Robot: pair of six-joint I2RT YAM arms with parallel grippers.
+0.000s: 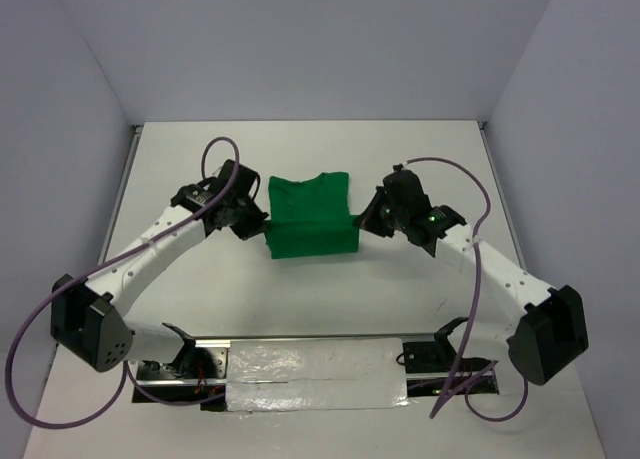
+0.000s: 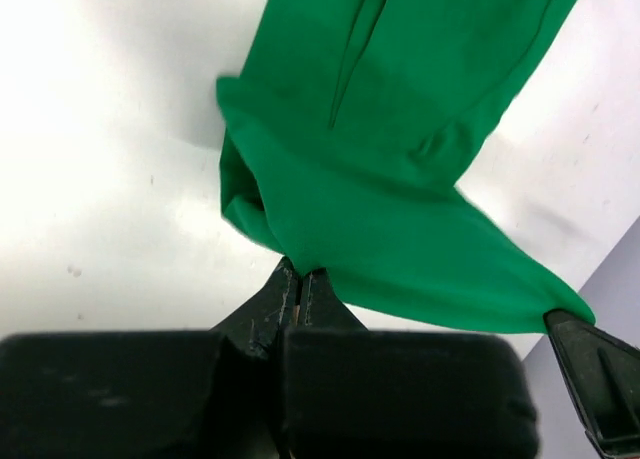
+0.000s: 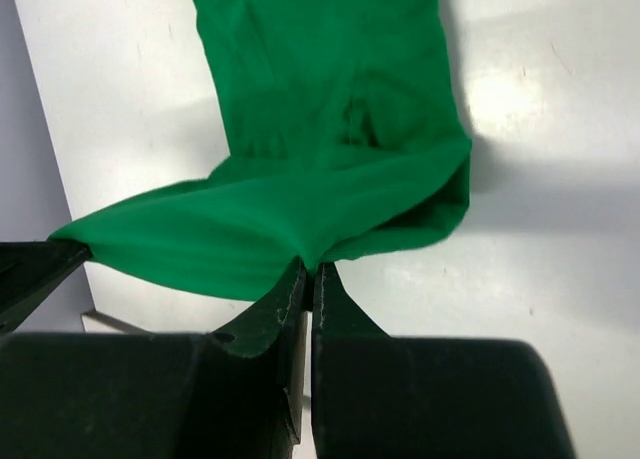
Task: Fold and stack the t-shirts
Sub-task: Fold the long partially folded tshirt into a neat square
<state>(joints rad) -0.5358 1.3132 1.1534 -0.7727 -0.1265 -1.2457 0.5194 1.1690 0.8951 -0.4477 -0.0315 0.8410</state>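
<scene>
Closest to each wrist lens, black jaws pressed together on green cloth: left gripper (image 2: 301,277) pinching the t-shirt (image 1: 310,217) at its left edge, right gripper (image 3: 308,269) pinching its right edge. Visible from the wrists and from above: near hem lifted and stretched taut between both grips. Visible only from above: t-shirt partly folded on the white table (image 1: 300,299), left arm (image 1: 150,251) and right arm (image 1: 492,264) angled inward to either side of it.

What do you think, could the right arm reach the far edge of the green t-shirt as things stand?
Probably, but only after letting go: the right end effector is shut on a fold of the t-shirt. Nothing else lies between it and that far edge.
</scene>
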